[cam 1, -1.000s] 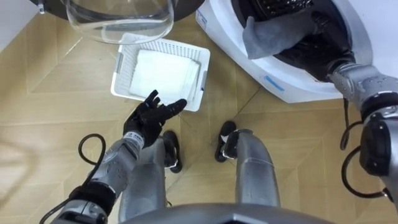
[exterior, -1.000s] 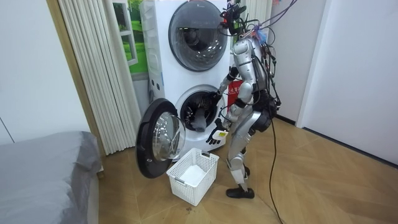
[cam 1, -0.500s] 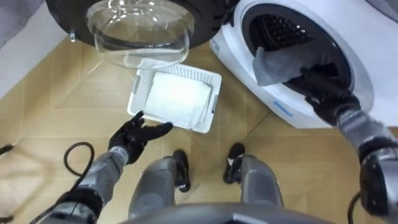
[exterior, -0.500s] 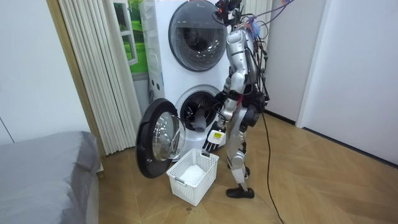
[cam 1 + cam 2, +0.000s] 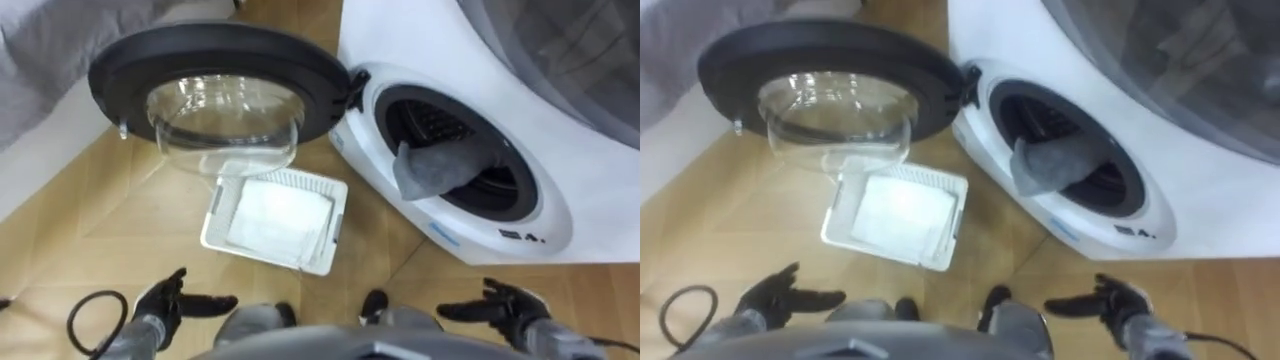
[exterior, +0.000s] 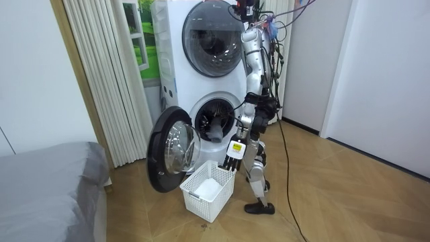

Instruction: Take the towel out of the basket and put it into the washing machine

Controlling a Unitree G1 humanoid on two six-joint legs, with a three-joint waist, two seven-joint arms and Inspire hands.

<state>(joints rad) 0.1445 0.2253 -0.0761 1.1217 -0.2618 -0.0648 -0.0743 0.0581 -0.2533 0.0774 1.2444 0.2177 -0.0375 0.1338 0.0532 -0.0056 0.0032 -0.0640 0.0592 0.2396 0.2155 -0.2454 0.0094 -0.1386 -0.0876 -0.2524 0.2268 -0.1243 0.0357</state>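
The grey towel (image 5: 435, 165) lies in the washer's (image 5: 400, 40) mouth with one fold hanging over the rim. The job looks nearly done to me; pushing it deeper and shutting the door (image 5: 200, 50) may be left. My left hand (image 5: 165, 300) and right hand (image 5: 505, 305) are open and empty, near me and well apart from the towel. A white cloth (image 5: 275, 215) fills the basket (image 5: 212, 225).

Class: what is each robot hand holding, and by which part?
Nothing: left hand and right hand are open; the grey towel lies in the washing machine.
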